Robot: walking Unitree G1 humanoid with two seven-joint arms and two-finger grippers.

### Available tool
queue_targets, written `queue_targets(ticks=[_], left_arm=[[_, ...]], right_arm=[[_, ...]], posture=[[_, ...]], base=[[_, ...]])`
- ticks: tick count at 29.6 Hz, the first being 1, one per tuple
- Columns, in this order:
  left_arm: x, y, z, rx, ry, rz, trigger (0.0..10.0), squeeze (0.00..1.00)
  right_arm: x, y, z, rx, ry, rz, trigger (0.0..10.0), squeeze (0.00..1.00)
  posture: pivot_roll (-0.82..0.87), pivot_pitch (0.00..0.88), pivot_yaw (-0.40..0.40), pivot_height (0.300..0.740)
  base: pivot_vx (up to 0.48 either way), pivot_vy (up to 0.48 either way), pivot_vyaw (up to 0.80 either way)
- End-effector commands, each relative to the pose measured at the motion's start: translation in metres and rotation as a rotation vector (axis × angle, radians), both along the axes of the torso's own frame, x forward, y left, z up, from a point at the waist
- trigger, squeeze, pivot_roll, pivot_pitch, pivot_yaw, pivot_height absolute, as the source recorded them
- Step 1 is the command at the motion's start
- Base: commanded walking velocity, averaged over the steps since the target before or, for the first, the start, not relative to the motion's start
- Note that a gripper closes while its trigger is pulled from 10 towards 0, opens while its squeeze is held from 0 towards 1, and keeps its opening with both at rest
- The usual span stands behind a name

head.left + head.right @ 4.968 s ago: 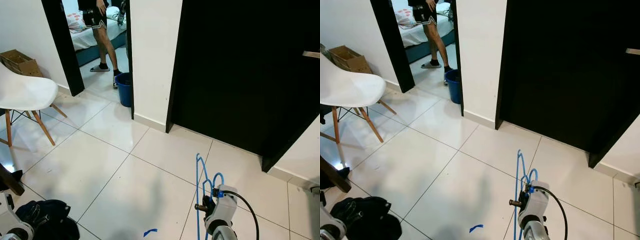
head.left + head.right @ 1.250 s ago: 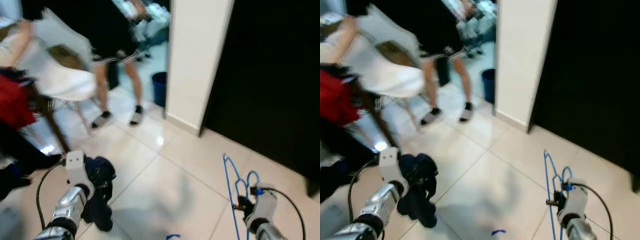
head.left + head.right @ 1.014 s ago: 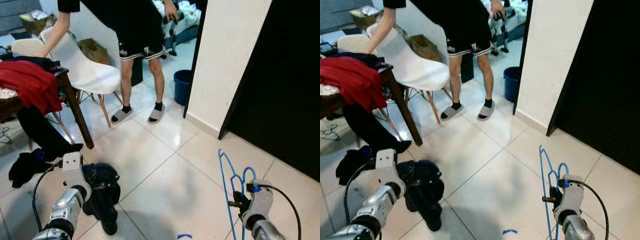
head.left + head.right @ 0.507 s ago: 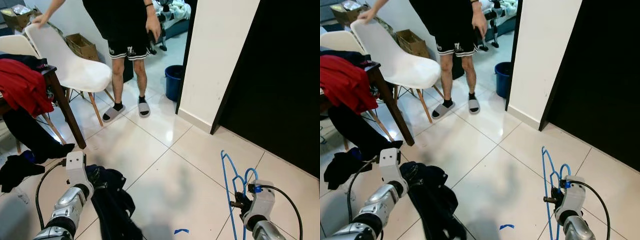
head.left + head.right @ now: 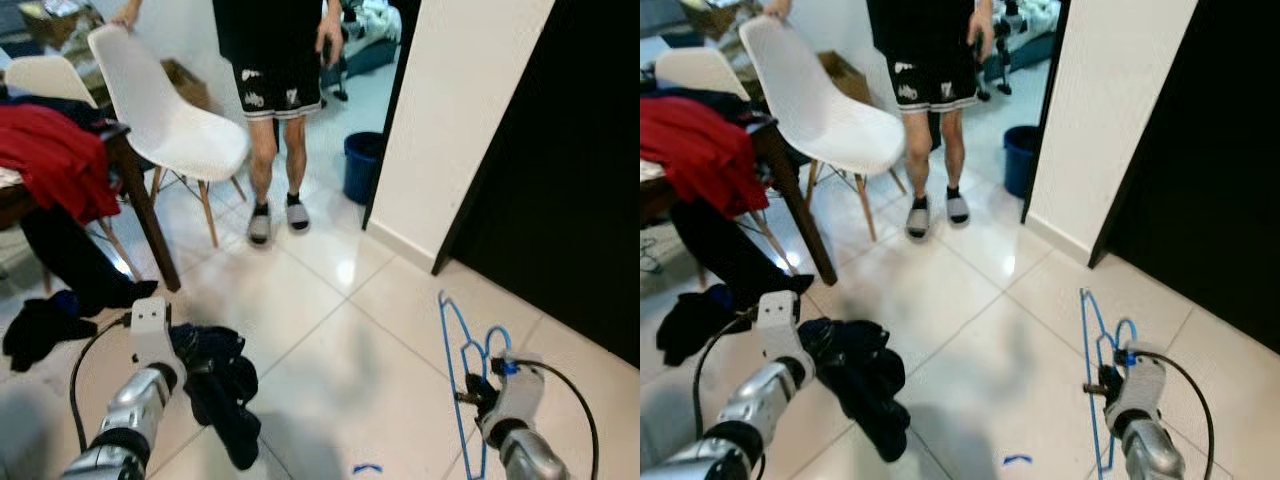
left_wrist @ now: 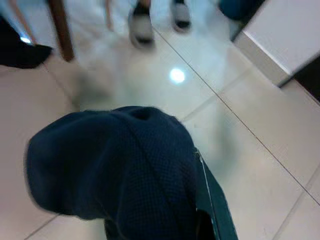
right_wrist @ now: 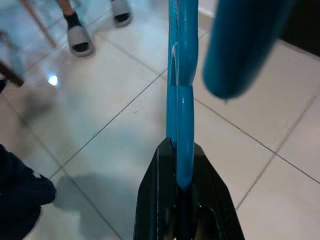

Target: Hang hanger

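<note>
The right claw (image 7: 182, 200) grips a thin blue wire hanger (image 5: 458, 345); the left claw (image 5: 190, 370) carries a dark navy knitted garment (image 5: 862, 380). The dangling garment could slip off mid-walk, or the hanger could snag the person (image 5: 280, 70) nearby.

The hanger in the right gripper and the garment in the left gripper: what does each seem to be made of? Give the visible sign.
Hanger: thin rod with a smooth, glossy blue coat, probably plastic-coated wire. Garment: dark navy fabric, matte, with a fine waffle-like knit texture and soft folds.

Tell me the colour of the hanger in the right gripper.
Blue. The hanger shows best in the right wrist view, clamped between the right gripper's black fingers.
</note>
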State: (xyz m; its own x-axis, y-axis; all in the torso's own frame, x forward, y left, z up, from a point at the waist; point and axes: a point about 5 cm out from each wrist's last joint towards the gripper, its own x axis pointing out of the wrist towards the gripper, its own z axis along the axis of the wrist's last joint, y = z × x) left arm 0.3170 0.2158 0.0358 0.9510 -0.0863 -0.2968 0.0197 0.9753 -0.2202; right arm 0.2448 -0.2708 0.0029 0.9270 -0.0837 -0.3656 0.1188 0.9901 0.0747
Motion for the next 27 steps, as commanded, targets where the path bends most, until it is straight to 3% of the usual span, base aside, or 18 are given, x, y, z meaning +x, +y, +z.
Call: queue_targets(ticks=[1,8,20,27], left_arm=[[-0.006,0.002,-0.007,0.015,0.026,0.002,10.0,0.00],[-0.004,-0.004,-0.006,0.021,0.005,0.012,10.0,0.00],[-0.008,-0.001,-0.007,0.010,-0.008,0.002,10.0,0.00],[-0.009,0.000,-0.007,-0.012,-0.020,0.016,10.0,0.00]], right_arm=[[-0.004,0.000,-0.005,0.007,0.033,0.000,10.0,0.00],[-0.003,-0.005,-0.004,0.016,0.041,-0.021,10.0,0.00],[-0.010,-0.006,-0.006,0.019,0.030,-0.030,10.0,0.00],[-0.015,-0.008,-0.009,0.035,0.036,-0.042,10.0,0.00]], posture=[[0.01,0.121,-0.017,0.740],[0.01,0.084,-0.031,0.740],[0.00,0.108,-0.010,0.740],[0.02,0.111,-0.041,0.740]], base=[[0.000,0.000,0.78],[0.000,0.000,0.00],[0.320,0.000,0.00],[0.370,0.000,0.00]])
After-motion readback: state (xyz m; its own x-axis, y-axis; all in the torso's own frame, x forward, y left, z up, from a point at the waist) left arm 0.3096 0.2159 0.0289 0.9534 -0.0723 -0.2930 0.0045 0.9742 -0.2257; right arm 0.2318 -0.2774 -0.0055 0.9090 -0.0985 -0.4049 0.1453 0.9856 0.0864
